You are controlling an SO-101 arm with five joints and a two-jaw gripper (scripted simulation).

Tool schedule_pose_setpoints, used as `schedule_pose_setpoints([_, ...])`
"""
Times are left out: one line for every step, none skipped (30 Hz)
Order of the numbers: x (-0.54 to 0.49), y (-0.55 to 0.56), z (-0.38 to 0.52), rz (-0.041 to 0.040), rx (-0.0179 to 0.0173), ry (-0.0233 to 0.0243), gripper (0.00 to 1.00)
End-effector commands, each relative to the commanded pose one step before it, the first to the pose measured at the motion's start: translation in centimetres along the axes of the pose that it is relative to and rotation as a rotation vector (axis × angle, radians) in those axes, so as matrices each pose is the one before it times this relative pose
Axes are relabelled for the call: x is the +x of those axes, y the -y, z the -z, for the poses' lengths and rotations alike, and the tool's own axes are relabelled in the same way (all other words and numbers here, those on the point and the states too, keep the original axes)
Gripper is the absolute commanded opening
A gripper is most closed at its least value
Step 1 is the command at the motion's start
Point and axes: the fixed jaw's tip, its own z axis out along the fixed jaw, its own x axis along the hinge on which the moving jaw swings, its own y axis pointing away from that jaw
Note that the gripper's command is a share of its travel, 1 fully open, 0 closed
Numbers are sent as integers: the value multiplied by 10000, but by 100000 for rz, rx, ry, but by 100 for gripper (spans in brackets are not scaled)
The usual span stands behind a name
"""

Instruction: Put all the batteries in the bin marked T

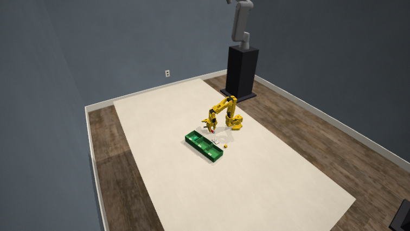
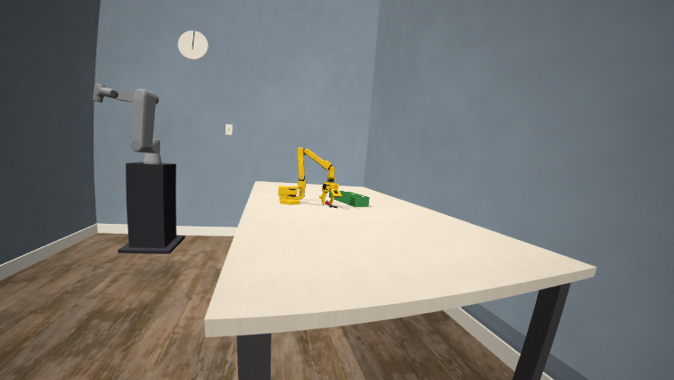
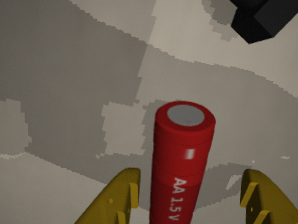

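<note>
A bright yellow jointed robot arm [image 1: 220, 106] [image 2: 301, 165] stands near one long edge of a pale cream worktop [image 1: 243, 178] [image 2: 377, 260], bent over so that its hand [image 1: 212, 129] [image 2: 327, 202] [image 3: 191, 182] points down. The hand is partly open and grips nothing: its two yellow fingers stand on either side of a red cylindrical AA 1.5 V battery [image 1: 212, 130] [image 2: 328, 203] [image 3: 179, 170], with a visible gap on each side in the wrist view. The battery's grey round end faces the upper part of that view, and its other end runs out of the frame.

The battery is outside the long green open-topped bin block [image 1: 189, 140] [image 2: 360, 201], whose three compartments form a row near the hand. A small teal item [image 1: 195, 138] lies in the end compartment farthest from the small yellow block. Pale labels mark the compartments, but their letters are too small to read, so which one is T cannot be told.

A small black object [image 1: 204, 126] [image 2: 333, 206] lies on the worktop near the battery. A flat white tile with dark spots [image 1: 215, 141] lies just beside the bin block, and a small yellow block [image 1: 225, 146] sits near the tile.
</note>
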Motion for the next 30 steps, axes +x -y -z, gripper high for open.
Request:
schedule_pose_setpoints([-2152,-2194,1606,-1496,-1900,646,18])
schedule_pose_setpoints([0,0,0,0,0,0,17])
schedule_pose_setpoints([0,0,0,0,0,0,17])
schedule_pose_setpoints([0,0,0,0,0,0,17])
schedule_pose_setpoints([0,0,0,0,0,0,16])
schedule_pose_setpoints([0,0,0,0,0,0,15])
schedule_pose_setpoints([0,0,0,0,0,0,15])
schedule_pose_setpoints([0,0,0,0,0,0,14])
schedule_pose_setpoints([0,0,0,0,0,0,13])
schedule_pose_setpoints([0,0,0,0,0,0,12])
schedule_pose_setpoints([0,0,0,0,0,0,11])
schedule_pose_setpoints([0,0,0,0,0,0,10])
schedule_pose_setpoints([0,0,0,0,0,0,9])
schedule_pose_setpoints([0,0,0,0,0,0,8])
schedule_pose_setpoints([0,0,0,0,0,0,8])
schedule_pose_setpoints([0,0,0,0,0,0,7])
schedule_pose_setpoints([0,0,0,0,0,0,6])
schedule_pose_setpoints([0,0,0,0,0,0,5])
schedule_pose_setpoints([0,0,0,0,0,0,4])
schedule_pose_setpoints([0,0,0,0,0,0,4])
schedule_pose_setpoints([0,0,0,0,0,0,4])
schedule_pose_setpoints([4,2,-2,0,0,1,4])
schedule_pose_setpoints([0,0,0,0,0,0,3])
schedule_pose_setpoints([0,0,0,0,0,0,3])
schedule_pose_setpoints([0,0,0,0,0,0,2])
schedule_pose_setpoints([0,0,0,0,0,0,2])
schedule_pose_setpoints([0,0,0,0,0,0,1])
schedule_pose_setpoints([0,0,0,0,0,0,1])
schedule_pose_setpoints([0,0,0,0,0,0,1])
schedule_pose_setpoints([0,0,0,0,0,0,0])
